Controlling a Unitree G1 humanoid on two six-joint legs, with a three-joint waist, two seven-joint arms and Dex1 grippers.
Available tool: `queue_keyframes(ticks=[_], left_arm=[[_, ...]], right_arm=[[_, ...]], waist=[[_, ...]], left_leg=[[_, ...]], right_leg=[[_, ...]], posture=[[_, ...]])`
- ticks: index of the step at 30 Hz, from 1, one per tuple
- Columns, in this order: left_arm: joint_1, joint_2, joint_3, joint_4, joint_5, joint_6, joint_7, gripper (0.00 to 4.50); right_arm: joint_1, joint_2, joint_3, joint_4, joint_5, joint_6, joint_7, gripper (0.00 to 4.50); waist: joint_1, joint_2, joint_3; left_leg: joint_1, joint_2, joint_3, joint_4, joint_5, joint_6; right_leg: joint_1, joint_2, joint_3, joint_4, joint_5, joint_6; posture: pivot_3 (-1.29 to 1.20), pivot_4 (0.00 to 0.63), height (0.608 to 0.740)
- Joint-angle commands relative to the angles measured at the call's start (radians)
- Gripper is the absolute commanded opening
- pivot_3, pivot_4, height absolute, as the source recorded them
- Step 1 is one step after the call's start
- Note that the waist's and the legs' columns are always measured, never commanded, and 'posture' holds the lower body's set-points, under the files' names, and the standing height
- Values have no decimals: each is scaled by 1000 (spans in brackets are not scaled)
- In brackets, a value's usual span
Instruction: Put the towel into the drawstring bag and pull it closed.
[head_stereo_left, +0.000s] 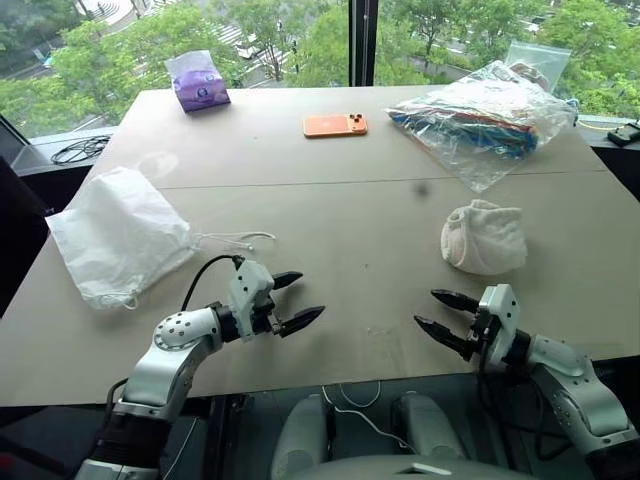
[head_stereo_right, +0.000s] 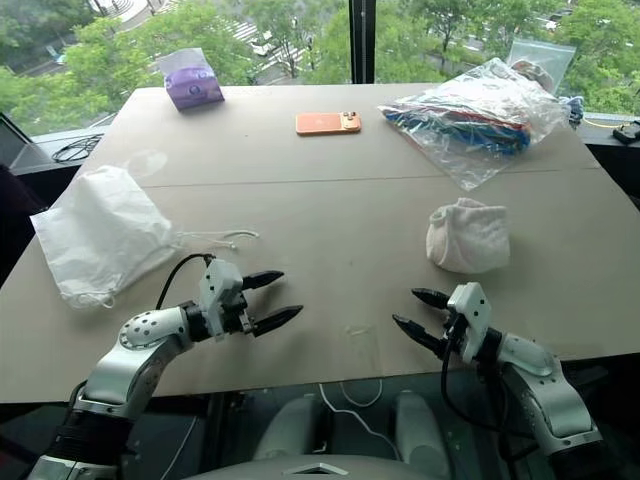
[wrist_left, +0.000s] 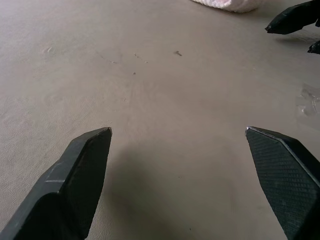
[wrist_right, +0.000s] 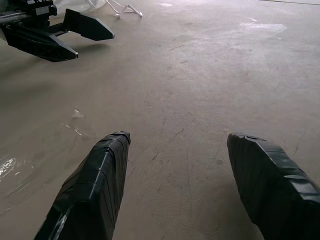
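Left gripper (head_stereo_left: 300, 300) open, right gripper (head_stereo_left: 433, 311) open, both empty

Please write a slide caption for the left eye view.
Both grippers open over the table; bag left, towel right.

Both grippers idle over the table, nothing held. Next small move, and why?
Probably send the right gripper forward to the towel. Both grippers are open and empty; the towel lies loose on the table just beyond the right one, while the drawstring bag lies flat beyond the left gripper, so that arm could then take the bag.
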Motion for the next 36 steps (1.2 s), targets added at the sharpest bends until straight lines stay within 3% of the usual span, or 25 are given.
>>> queue_keyframes(ticks=[1,19,26,29,33,36], left_arm=[[18,-4,27,-47,16,-37,11,4416],[38,-53,49,-56,63,-82,38,4416],[58,-169,131,-49,385,-385,425,4416],[112,-165,190,-66,569,-484,595,4416],[171,-132,287,-47,777,-400,785,4416],[176,-115,304,-13,828,-359,834,4416]], right_arm=[[5,-2,-30,-9,-8,-59,60,3321],[-29,73,-55,16,3,-120,164,3321],[-32,67,-18,-138,101,-13,231,3321],[-56,72,-10,-190,127,37,223,3321],[-101,92,-5,-217,105,68,183,3321],[-113,97,-5,-229,115,84,188,3321]], waist=[[1,0,0],[0,0,0],[2,0,0],[-2,0,0],[0,0,0],[8,0,0]], left_leg=[[-1,0,0,0,0,0],[-2,0,0,0,0,1],[-2,0,-1,0,0,1],[-2,0,0,0,-1,1],[-2,0,0,0,-1,1],[-2,0,-1,0,-1,1]], right_leg=[[0,0,0,0,0,0],[-2,1,0,0,0,0],[-1,0,0,0,1,1],[-2,0,0,0,1,2],[-2,-1,-1,0,1,1],[-2,-2,-2,0,0,1]], posture=[[0,150,740],[0,150,740],[0,150,740],[0,150,740],[0,150,740],[0,150,740]])
